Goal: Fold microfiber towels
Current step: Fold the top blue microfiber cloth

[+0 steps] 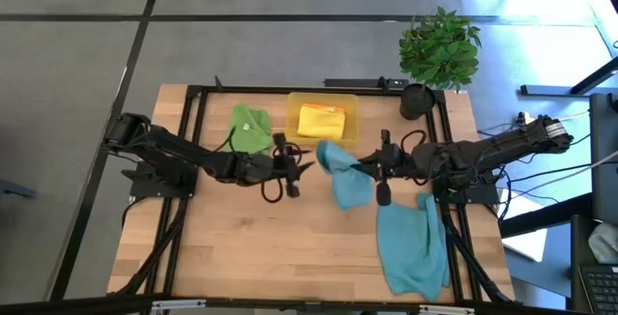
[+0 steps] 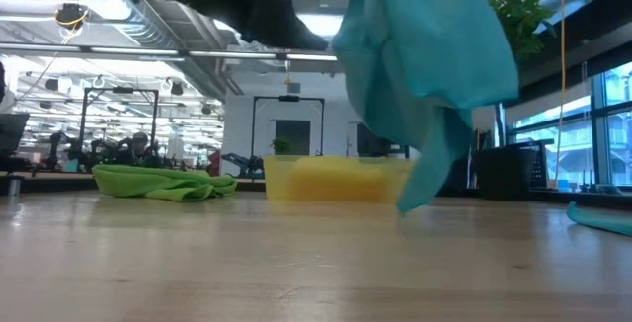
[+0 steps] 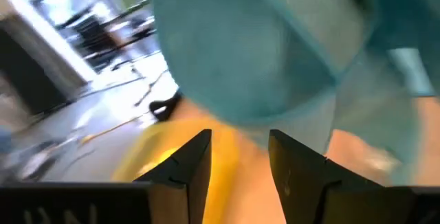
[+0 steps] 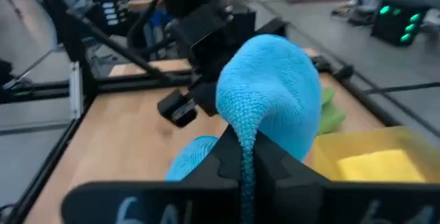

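Two dark jointed arms, black cables looped alongside; flat black angular jaws, matte plastic housings.

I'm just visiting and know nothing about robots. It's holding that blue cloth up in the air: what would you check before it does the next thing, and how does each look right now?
1. Right hand pinching the lifted teal towel: ok, its fingers are shut on a fold of the cloth.
2. Towel clear of the table: ok, in the low view its lowest corner hangs above the wood.
3. Left hand ready to take a corner: ok, it is open, facing the towel.
4. Left hand already touching the cloth: cannot tell.
5. Landing space: ok, bare wood lies in front of the hands; the second teal towel is off to the right.
6. Yellow tray clear of the hanging cloth: cannot tell, they look close.
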